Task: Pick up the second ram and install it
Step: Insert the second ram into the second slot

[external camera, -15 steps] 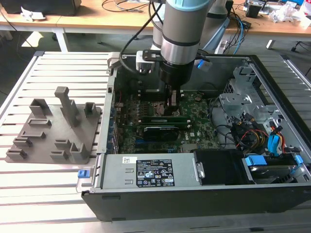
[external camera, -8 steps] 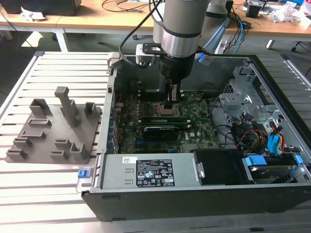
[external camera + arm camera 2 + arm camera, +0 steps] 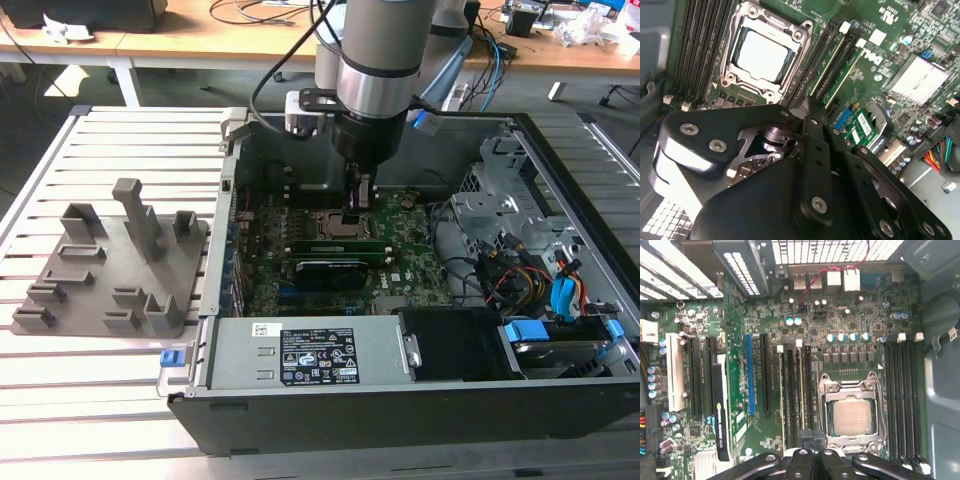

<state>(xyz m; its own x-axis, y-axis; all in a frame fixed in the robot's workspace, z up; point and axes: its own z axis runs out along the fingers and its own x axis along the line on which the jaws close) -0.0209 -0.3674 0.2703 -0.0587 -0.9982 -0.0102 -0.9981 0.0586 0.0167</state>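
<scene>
Inside the open computer case [image 3: 560, 200] on the slatted table [image 3: 120, 380], I hang low over the motherboard [image 3: 400, 255], my fingers [image 3: 357, 203] drawn narrow beside the square CPU socket [image 3: 852, 417]. Two green sticks stand in the slots next to that socket; the second ram [image 3: 335, 244] is, by my judgement, one of them, directly beneath me. My fingers merely hover above it, shut on nothing. Such a stick looks light, stiff and thin, with fragile chips, so the bare long edges are the safe hold. At the table's other end, the grey holder tray [image 3: 110, 265] stands with vacant posts.
</scene>
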